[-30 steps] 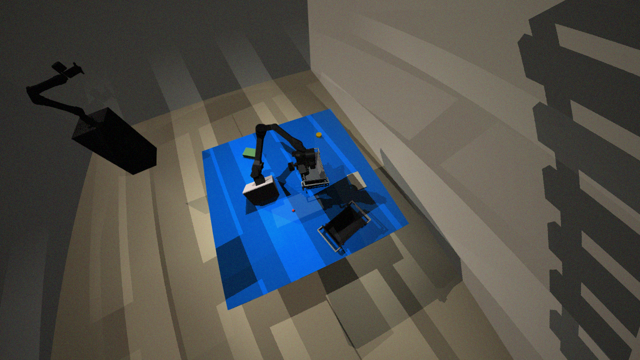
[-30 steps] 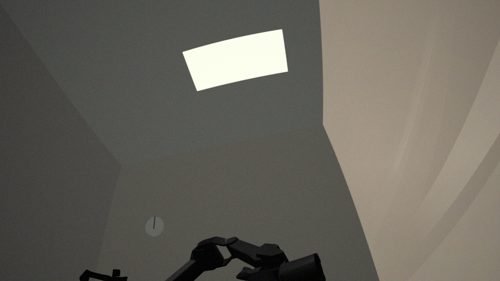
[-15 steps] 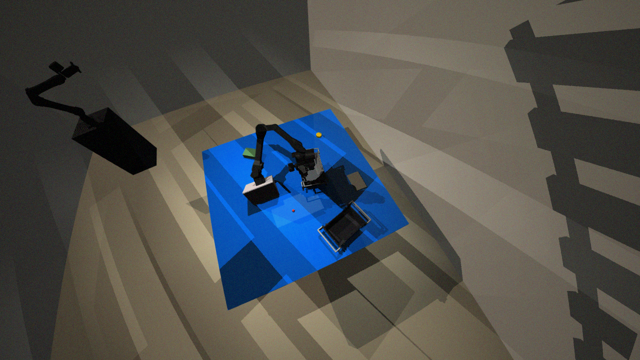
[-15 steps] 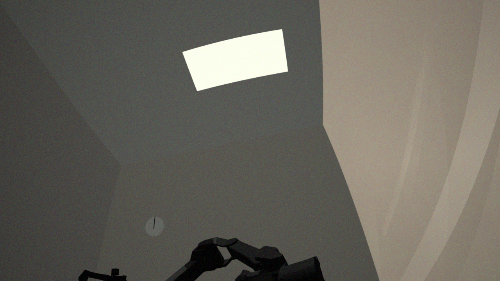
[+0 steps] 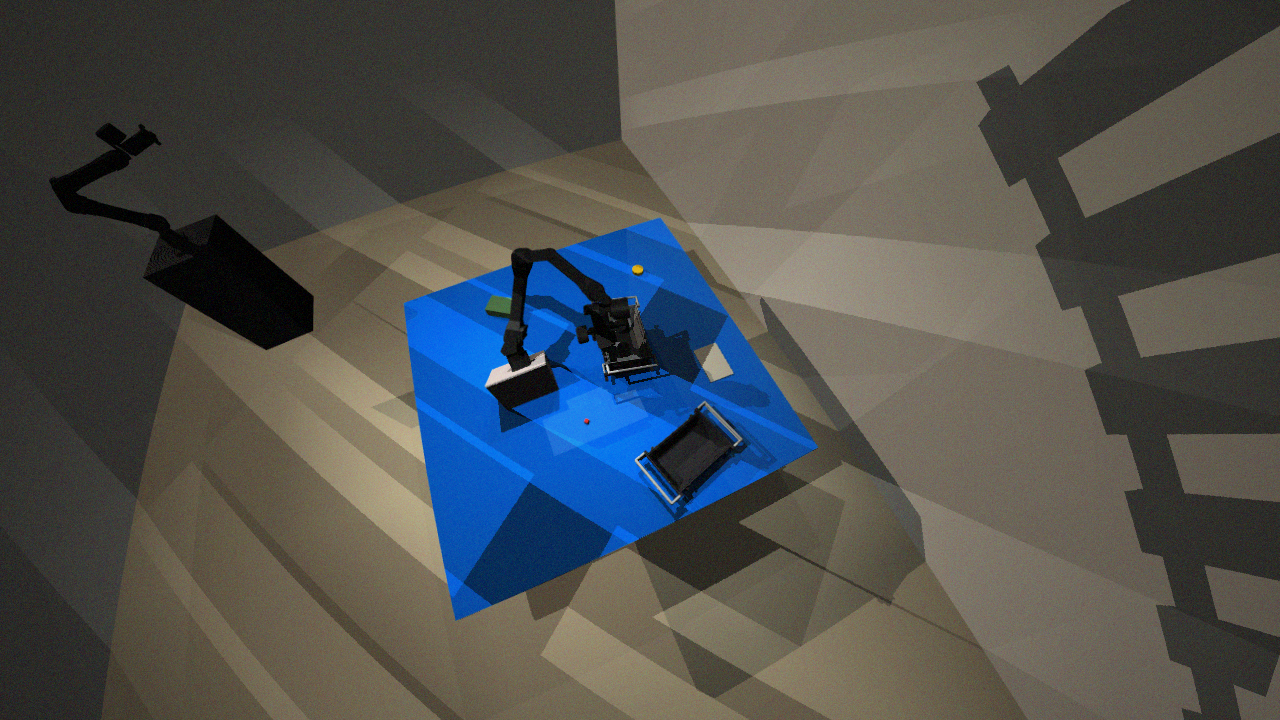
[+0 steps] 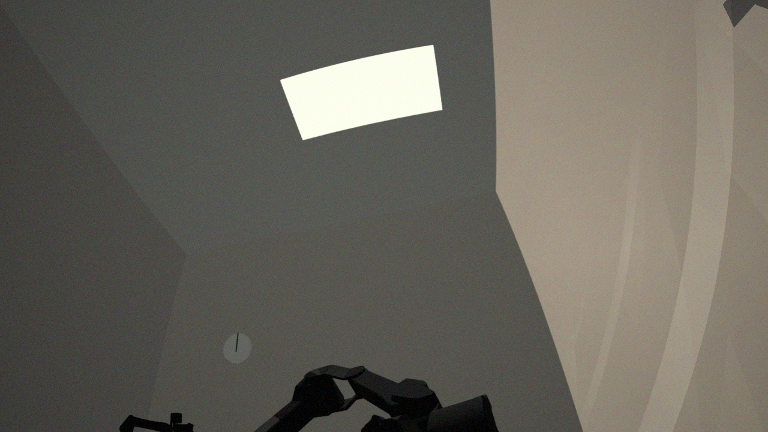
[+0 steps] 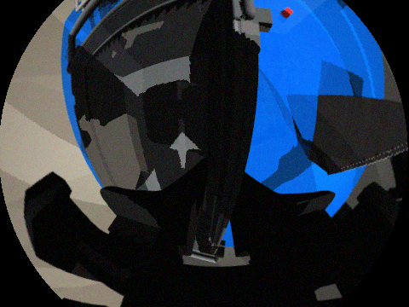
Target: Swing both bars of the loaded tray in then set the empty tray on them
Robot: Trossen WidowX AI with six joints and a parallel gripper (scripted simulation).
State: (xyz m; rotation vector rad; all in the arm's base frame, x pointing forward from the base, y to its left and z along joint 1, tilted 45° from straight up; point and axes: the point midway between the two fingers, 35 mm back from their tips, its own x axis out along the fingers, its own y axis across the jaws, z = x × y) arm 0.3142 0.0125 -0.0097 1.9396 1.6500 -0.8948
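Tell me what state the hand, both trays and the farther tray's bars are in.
Hand: shut on the near tray's wall.
Near tray: gripped.
Farther tray: standing on the table, contents too dark to tell.
Its bars: out at the ends, not across.

On the blue table top (image 5: pixel 501 465), a green block (image 5: pixel 498 306), a yellow disc (image 5: pixel 637 269), a pale flat piece (image 5: pixel 715 362) and a small red cube (image 5: pixel 586 420) (image 7: pixel 287 12) are lying, all apart from each other.

Blue tabletop (image 5: pixel 501 501) (image 7: pixel 277 111), banded with shadows. On it: dark tray (image 5: pixel 690 454) with pale bars, near edge; white flat piece (image 5: pixel 714 362); yellow round piece (image 5: pixel 637 269) near far corner; green block (image 5: pixel 498 306); small red cube (image 5: pixel 586 420) (image 7: pixel 287 12); arm's box-like base (image 5: pixel 528 389).
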